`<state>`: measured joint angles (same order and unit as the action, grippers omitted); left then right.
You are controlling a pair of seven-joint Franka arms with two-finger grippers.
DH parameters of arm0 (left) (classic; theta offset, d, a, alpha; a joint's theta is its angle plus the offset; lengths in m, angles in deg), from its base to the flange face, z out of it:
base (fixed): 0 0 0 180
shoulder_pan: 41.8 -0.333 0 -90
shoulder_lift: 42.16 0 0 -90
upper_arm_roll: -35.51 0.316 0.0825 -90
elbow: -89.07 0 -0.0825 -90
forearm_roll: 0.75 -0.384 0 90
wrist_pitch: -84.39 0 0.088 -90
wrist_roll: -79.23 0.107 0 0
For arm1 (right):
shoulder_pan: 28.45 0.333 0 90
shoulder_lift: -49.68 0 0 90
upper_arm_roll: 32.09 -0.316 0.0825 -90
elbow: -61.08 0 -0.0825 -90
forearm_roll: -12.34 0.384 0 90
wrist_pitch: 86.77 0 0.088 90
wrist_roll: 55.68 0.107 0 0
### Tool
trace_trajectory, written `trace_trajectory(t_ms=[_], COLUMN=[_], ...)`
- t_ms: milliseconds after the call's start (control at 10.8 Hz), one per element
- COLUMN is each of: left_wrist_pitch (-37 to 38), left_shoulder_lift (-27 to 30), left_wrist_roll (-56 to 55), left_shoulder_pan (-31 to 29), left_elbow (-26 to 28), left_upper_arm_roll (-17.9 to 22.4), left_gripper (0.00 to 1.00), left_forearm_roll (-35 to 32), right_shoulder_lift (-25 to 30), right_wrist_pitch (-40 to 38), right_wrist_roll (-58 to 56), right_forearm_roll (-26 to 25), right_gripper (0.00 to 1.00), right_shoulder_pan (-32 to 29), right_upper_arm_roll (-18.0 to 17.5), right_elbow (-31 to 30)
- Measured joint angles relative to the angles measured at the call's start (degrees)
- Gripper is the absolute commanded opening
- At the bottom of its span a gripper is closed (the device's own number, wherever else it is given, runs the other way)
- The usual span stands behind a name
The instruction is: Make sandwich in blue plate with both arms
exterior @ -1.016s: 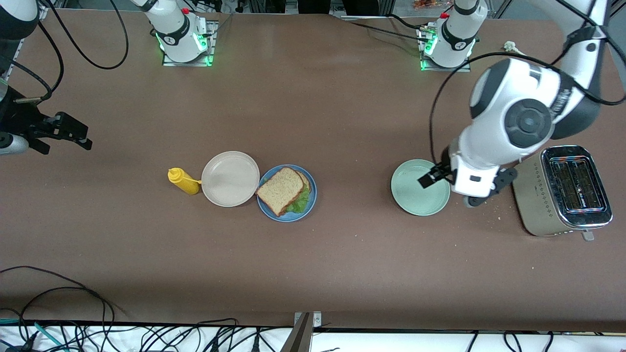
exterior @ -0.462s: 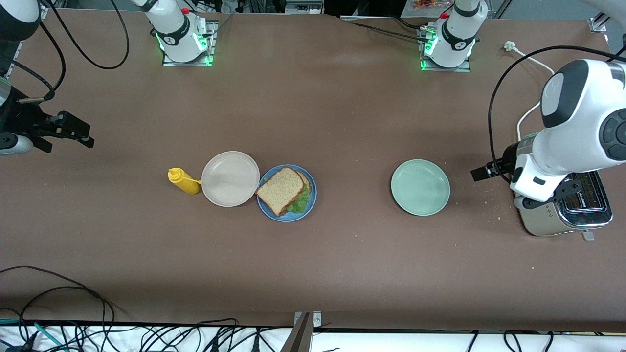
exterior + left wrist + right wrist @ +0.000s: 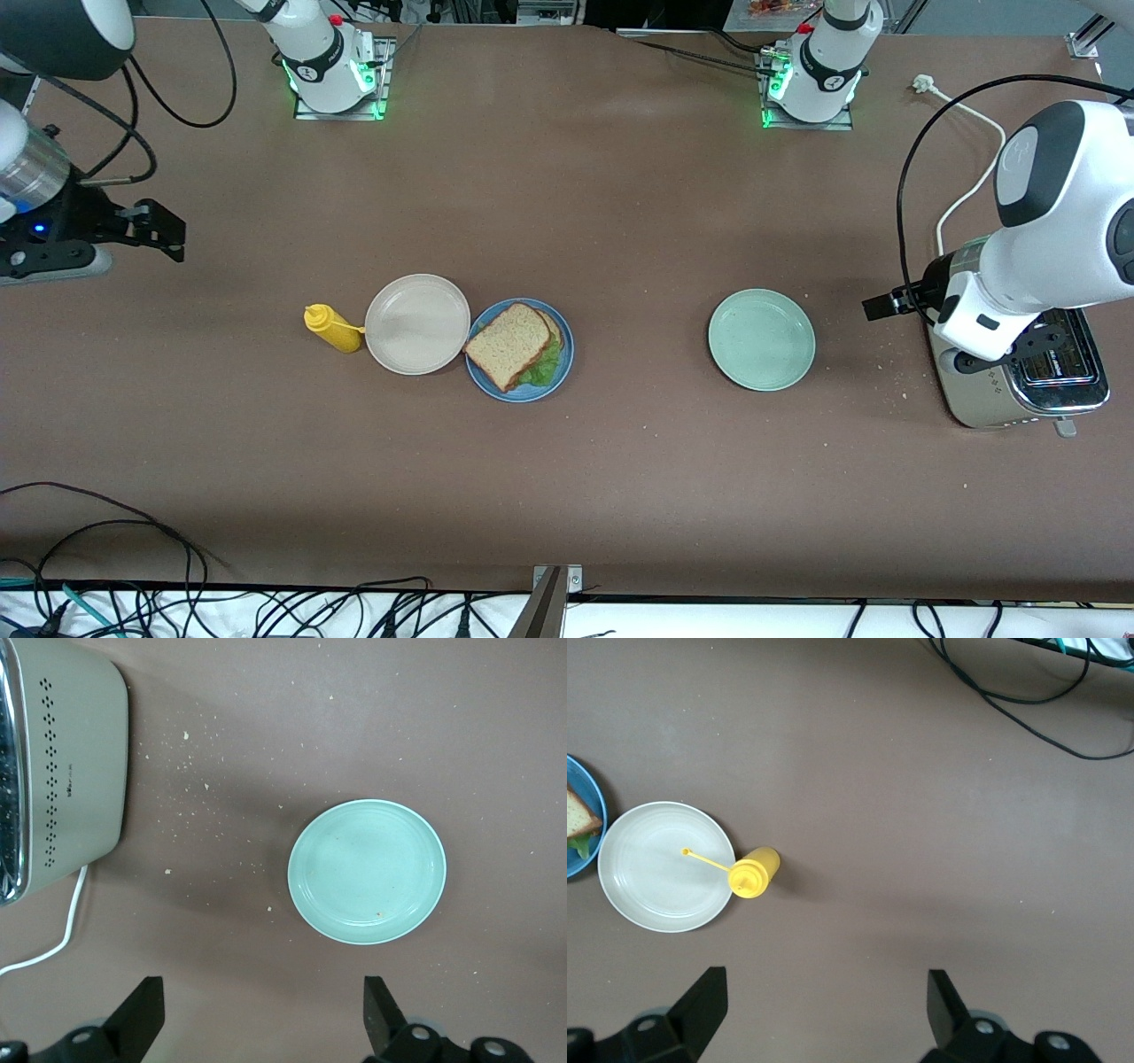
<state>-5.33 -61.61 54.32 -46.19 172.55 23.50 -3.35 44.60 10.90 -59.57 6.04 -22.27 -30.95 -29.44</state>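
Note:
The sandwich [image 3: 511,344], two brown bread slices with green lettuce between, lies on the blue plate [image 3: 524,396] near the table's middle. Their edge shows in the right wrist view: the bread [image 3: 578,818] and the plate [image 3: 594,803]. My left gripper [image 3: 877,307] is open and empty in the air over bare table between the mint plate and the toaster; its wrist view shows the gap [image 3: 261,997]. My right gripper [image 3: 171,237] is open and empty over bare table at the right arm's end; its wrist view shows the gap [image 3: 827,988].
A cream plate [image 3: 416,323] touches the blue plate, with a yellow mustard bottle [image 3: 332,328] beside it. A mint-green plate [image 3: 761,339] and a metal toaster [image 3: 1019,381] with a white cord [image 3: 69,920] stand toward the left arm's end. Crumbs lie near the toaster. Cables hang along the front edge.
My left arm has swung from over the mint-green plate to beside the toaster. My right gripper has shifted slightly toward the table's middle. The sandwich has not moved.

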Motion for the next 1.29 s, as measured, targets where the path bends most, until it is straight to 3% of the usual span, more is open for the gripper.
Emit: trace_trajectory(t_ms=[185,462,832,1294], left_wrist_pitch=[0.05,0.36,-5.28,-5.88], left_shoulder_lift=[1.18,5.17,12.72,15.58], left_wrist_roll=[3.48,9.57,10.65,10.67], left_shoulder_pan=[0.63,5.12,5.49,5.49], left_elbow=[0.06,3.19,12.84,13.73], left_upper_arm_roll=[1.57,9.57,10.37,10.65], left_gripper=[0.95,0.96,1.00,1.00], left_forearm_roll=[0.13,3.77,3.88,3.88], right_shoulder_lift=[-0.04,-0.03,-0.02,-0.02], right_wrist_pitch=[-0.17,-0.18,-0.18,-0.19], right_wrist_roll=[2.86,3.25,3.10,3.11], right_forearm_roll=[1.11,11.01,12.58,12.48], right_gripper=[1.00,1.00,1.00,1.00], right_shoulder_pan=[0.22,-0.19,-0.12,-0.10], right_upper_arm_roll=[0.22,5.15,6.10,6.09], right_elbow=[-0.01,0.01,0.01,0.01])
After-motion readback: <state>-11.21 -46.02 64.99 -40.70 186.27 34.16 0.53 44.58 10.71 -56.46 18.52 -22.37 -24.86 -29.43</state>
